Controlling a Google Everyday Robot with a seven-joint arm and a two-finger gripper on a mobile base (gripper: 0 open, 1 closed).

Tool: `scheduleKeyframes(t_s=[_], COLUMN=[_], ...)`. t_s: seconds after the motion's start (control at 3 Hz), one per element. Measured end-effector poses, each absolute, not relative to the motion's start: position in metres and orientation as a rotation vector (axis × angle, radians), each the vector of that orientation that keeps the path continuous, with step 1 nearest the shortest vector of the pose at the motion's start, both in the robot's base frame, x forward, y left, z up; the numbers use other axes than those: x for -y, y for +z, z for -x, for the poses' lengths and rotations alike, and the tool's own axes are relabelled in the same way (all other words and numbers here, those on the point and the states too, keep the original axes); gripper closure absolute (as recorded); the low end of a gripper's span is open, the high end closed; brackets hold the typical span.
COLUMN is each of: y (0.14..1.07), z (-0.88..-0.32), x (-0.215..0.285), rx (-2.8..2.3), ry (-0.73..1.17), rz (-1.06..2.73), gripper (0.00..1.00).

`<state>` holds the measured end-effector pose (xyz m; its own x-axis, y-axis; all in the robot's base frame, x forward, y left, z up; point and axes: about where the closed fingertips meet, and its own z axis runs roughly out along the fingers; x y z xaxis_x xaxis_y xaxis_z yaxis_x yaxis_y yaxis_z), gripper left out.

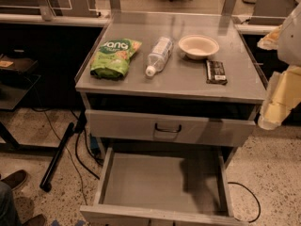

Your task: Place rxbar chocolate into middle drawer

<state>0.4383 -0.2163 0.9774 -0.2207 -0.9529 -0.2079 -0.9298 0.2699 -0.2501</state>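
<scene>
- Flat black-wrapped rectangular rxbar chocolate (216, 72) is noted on the grey metal tabletop (178, 81), at 5 o'clock of the white bowl (198, 46).
- Pale yellow gripper (276, 100) is held at 4 o'clock of the bar, well apart from it; it is fully open.
- Wide shallow grey metal middle drawer (160, 178) is found open below.

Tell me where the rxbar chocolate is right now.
In the camera view, the rxbar chocolate lies on the cabinet top, right side, just in front of the bowl; the gripper hangs beyond the right edge.
</scene>
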Motion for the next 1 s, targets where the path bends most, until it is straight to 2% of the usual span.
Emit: scheduleKeyframes(t_s=[0.33, 0.67, 1.0], y=[0.977, 0.971, 0.944], z=[-0.438, -0.464, -0.54], x=[0.216, 0.216, 0.219], rx=[-2.229, -2.223, -2.243], ry=[-0.102, -0.133, -0.186], rz=[1.722, 1.697, 1.699], gripper=[0.0, 0.0, 0.0])
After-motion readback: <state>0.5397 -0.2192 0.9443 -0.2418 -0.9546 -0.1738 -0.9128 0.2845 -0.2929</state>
